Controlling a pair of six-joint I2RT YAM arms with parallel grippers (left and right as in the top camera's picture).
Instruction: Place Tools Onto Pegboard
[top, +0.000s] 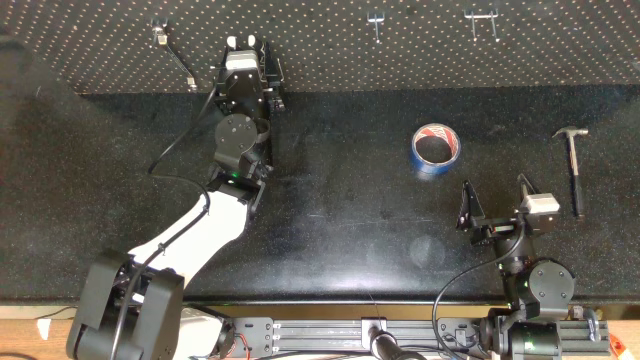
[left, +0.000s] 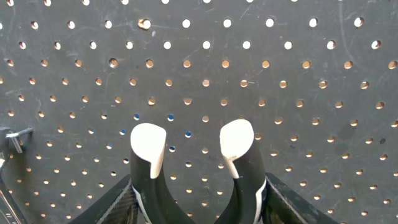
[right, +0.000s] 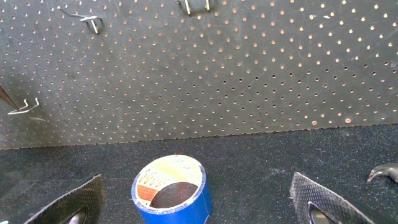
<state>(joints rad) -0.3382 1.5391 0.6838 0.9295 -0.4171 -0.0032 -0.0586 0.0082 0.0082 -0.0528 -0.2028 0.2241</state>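
Note:
A blue tape roll (top: 436, 150) lies flat on the black table right of centre, and it also shows in the right wrist view (right: 171, 190). A hammer (top: 573, 165) lies at the far right, head toward the pegboard (top: 400, 45). My right gripper (top: 495, 198) hovers just in front of the tape, open, its fingers (right: 320, 199) spread wider than the roll. My left gripper (top: 243, 43) is up against the pegboard (left: 280, 74), closed on a tool with black-and-white handles. A slender black tool (top: 178, 60) hangs from a hook at the board's left.
Two bare metal hooks (top: 376, 20) (top: 482, 20) stick out of the pegboard at upper right. Another hook (left: 15, 137) sits beside my left gripper. The table's middle is open black mat.

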